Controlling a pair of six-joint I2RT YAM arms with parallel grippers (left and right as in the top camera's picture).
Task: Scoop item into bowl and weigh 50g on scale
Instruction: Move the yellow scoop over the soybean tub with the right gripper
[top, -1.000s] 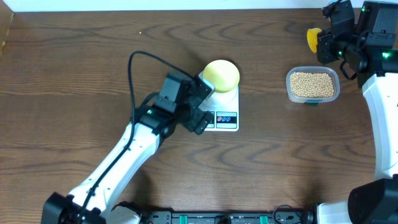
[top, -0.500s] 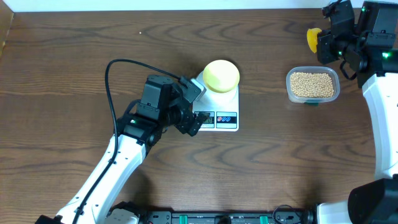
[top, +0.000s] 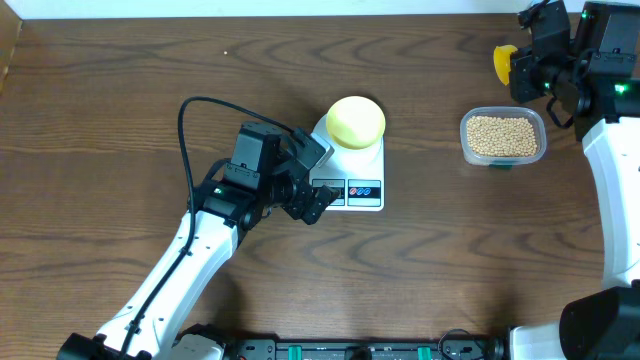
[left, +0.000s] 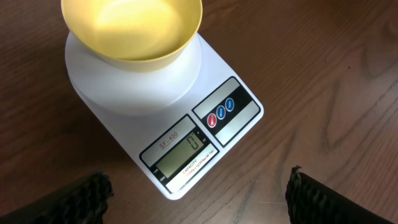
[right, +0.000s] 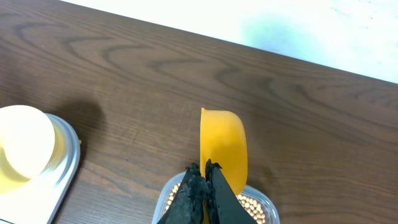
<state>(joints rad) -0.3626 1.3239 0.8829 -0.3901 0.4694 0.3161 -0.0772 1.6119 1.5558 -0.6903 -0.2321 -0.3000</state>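
- The scale (top: 352, 170) lies on the wooden surface (top: 120, 100), a little to the 3 o'clock side of centre in the overhead view. Its round platform is at the 12 o'clock end.
- The display (left: 185, 153) and the red and blue buttons (left: 221, 112) are at the scale's 6 o'clock end. The display seems to read a single zero.
- The pale yellow bowl (top: 356, 121) stands upright on the scale's platform.
- The left pincer (top: 318, 178) hovers at the scale's 9 o'clock edge, beside the display. Its jaws are spread wide and grip nothing.
- The beans (top: 502, 136) fill a clear tub (top: 541, 128) well apart from the scale, at its 3 o'clock.
- The right pincer (right: 202, 183) is closed on the handle of a bright yellow scoop (right: 222, 146). It holds the scoop above the tub's 12 o'clock rim.
- In the right wrist view the scoop's cup points away from the fingers, with beans visible just under it. The scoop does not touch them.
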